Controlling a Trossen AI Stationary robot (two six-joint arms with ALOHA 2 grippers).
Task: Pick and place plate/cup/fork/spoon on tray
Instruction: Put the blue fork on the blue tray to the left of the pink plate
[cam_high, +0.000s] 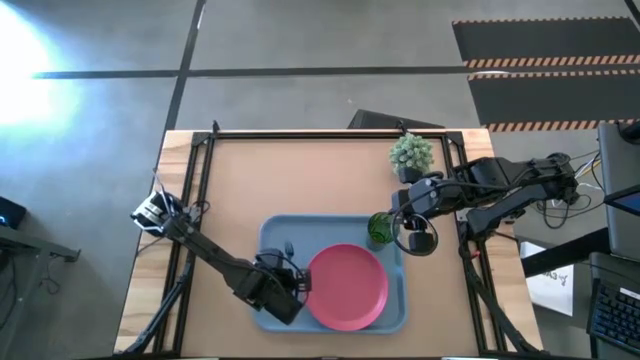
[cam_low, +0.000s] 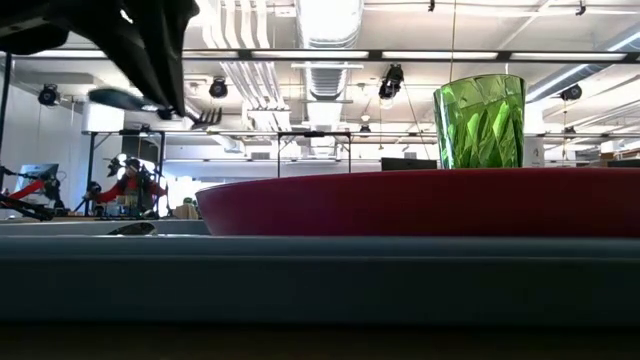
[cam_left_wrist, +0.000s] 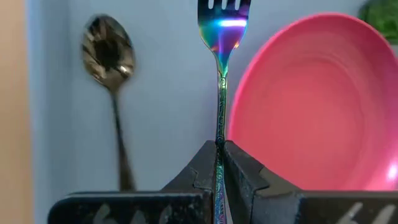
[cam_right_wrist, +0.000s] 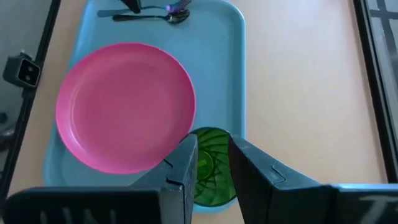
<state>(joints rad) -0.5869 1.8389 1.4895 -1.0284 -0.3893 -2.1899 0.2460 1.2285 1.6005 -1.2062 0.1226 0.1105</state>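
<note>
Clamped edge-on in the left pincer (cam_left_wrist: 219, 163), the fork (cam_left_wrist: 222, 37), stiff, light and slippery, hung over the tray (cam_left_wrist: 168, 93); the right pincer (cam_right_wrist: 211, 163) hovered well above the cup (cam_right_wrist: 208, 168).

In the left wrist view the fork (cam_left_wrist: 222, 37) is losing its prong tips to the frame edge, and the left gripper (cam_left_wrist: 219, 163) is covering its lower handle. The spoon (cam_left_wrist: 111, 68) is lying blurred, its handle end hiding behind the gripper. From above, the left arm is covering most of both utensils. The plate (cam_low: 420, 200) is hiding the cup (cam_low: 480, 122) base in the low view.
</note>
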